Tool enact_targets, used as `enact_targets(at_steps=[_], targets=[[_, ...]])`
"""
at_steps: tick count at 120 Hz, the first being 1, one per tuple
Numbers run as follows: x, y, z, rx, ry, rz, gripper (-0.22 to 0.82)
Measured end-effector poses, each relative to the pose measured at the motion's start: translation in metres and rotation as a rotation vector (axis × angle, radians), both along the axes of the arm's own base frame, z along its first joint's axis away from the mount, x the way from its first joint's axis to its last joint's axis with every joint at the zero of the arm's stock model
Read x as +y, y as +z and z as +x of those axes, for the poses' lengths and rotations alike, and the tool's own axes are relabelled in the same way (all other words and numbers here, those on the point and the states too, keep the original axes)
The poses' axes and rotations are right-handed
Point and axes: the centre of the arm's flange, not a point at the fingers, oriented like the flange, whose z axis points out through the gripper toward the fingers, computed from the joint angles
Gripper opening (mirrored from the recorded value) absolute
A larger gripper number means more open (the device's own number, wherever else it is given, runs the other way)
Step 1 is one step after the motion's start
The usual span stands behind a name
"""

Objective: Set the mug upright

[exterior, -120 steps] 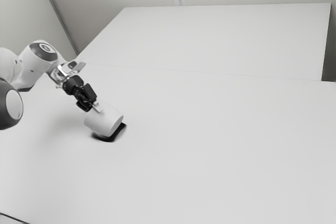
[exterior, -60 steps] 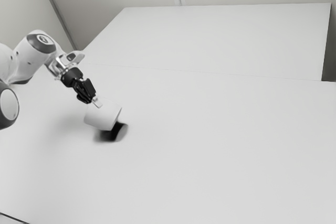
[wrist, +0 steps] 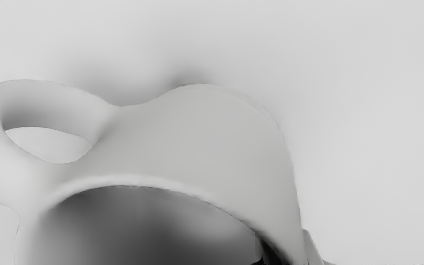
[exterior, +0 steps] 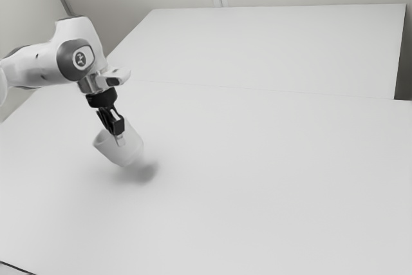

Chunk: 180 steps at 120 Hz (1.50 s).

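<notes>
The white mug (exterior: 123,149) hangs tilted above the table in the exterior view, its mouth facing up toward that view's left and its base lower, on the right. My gripper (exterior: 120,138) points steeply down at the mug's wall near the mouth. In the wrist view the mug (wrist: 204,140) shows its outer side, its handle and part of its dark inside. The gripper (wrist: 287,251) pinches the wall there, one finger inside the mouth and the other against the outside. The inner finger is mostly hidden by the wall.
A broad white table (exterior: 270,178) lies under the mug, whose soft shadow falls just below it. Pale walls stand behind the table. A thin dark cable (exterior: 18,268) crosses the exterior view's lower left corner.
My hand has swung from a slanted pose to a steeper one, and the mug has turned with it, so its mouth now shows. Earlier the mug rose off the table.
</notes>
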Motion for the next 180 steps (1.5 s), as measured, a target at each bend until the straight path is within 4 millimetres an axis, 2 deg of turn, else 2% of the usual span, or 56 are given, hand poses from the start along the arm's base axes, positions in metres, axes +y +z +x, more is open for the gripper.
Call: enact_targets(at_steps=[23,49,57,63,75,82,101,143,161,173,180], targets=[[-0.056,-0.011,0.002,-0.046,-0.103,0.212,-0.18],[-0.123,-0.029,0.012,-0.077,-0.142,0.278,-0.18],[-0.136,-0.038,0.017,-0.080,-0.136,0.286,-0.18],[-0.133,-0.044,0.020,-0.079,-0.109,0.291,-0.18],[-0.108,-0.050,0.032,-0.078,-0.022,0.299,-0.18],[-0.101,-0.056,0.036,-0.073,0.009,0.303,-0.18],[-0.110,-0.071,0.039,-0.058,0.041,0.312,-0.18],[-0.126,-0.084,0.042,-0.052,0.093,0.316,-0.15],[-0.128,-0.087,0.044,-0.045,0.112,0.313,-0.08],[-0.128,-0.087,0.044,-0.043,0.124,0.310,0.02],[-0.128,-0.087,0.043,-0.042,0.131,0.309,0.12]])
